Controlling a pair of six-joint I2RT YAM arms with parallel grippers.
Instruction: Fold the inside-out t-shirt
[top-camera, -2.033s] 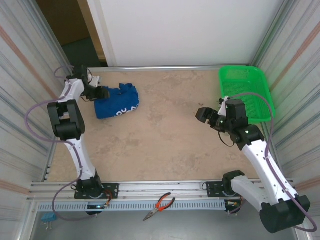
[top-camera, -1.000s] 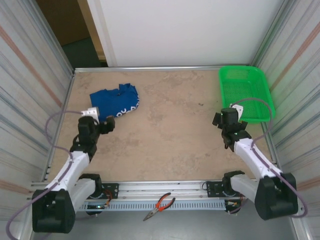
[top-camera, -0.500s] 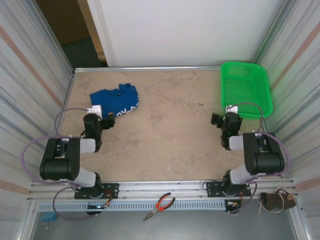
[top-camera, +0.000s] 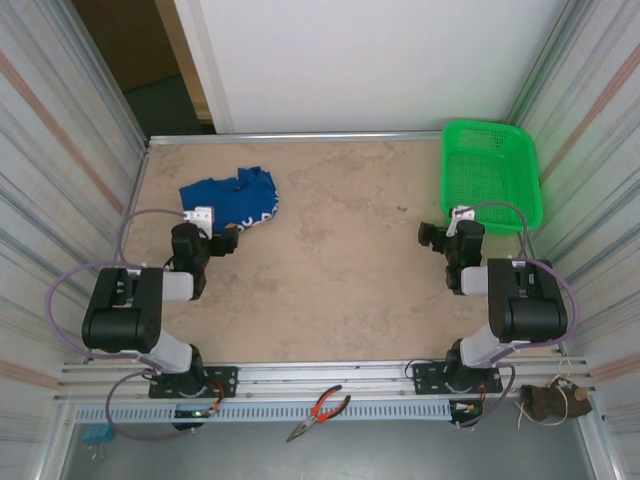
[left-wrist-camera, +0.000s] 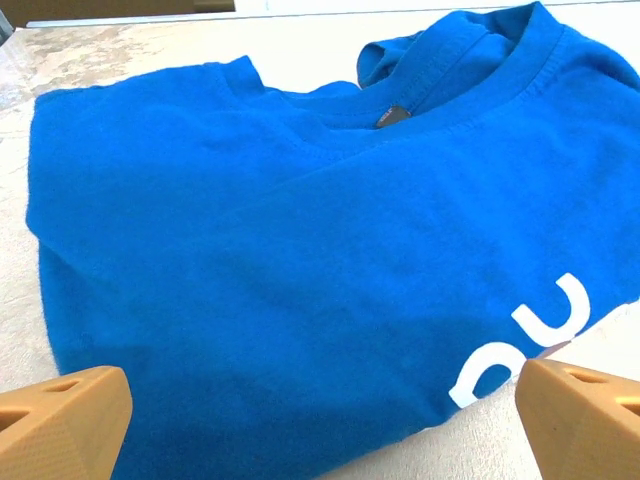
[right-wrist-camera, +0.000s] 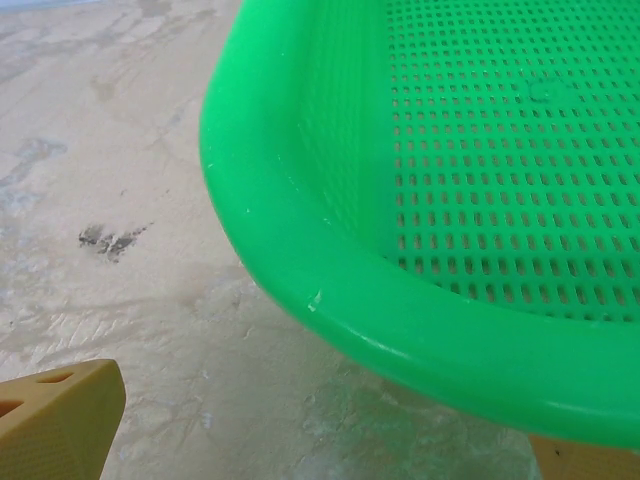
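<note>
**While Hands Gape, Shirt Lies Bundled**

As both arms crouch low on the counter (top-camera: 330, 270), the left hand (top-camera: 224, 244), spread wide and empty, faces the inside-out t-shirt (top-camera: 232, 202) bundled far left. The right hand (top-camera: 430, 235), equally wide, faces the green basket (top-camera: 447, 180).

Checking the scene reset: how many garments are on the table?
1. The blue t-shirt lies bunched toward the far-left corner of the table. Anything tucked under it would be hidden.
</note>
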